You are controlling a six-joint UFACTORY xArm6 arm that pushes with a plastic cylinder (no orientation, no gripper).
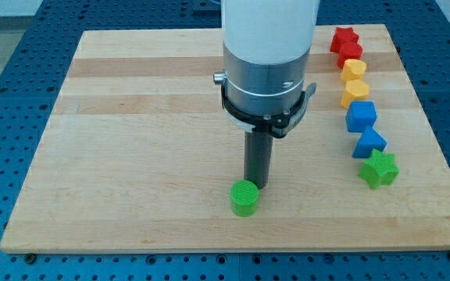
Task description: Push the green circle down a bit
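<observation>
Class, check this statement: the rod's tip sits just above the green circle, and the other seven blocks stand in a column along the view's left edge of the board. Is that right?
Not quite. The camera view shows my tip just above the green circle, but the column, from the red star down to the green star, runs along the view's right edge, not the left.

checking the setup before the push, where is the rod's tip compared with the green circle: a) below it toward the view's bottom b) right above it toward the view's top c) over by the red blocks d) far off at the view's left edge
b: my tip sits just at the upper edge of the green circle, toward the view's top.
</observation>
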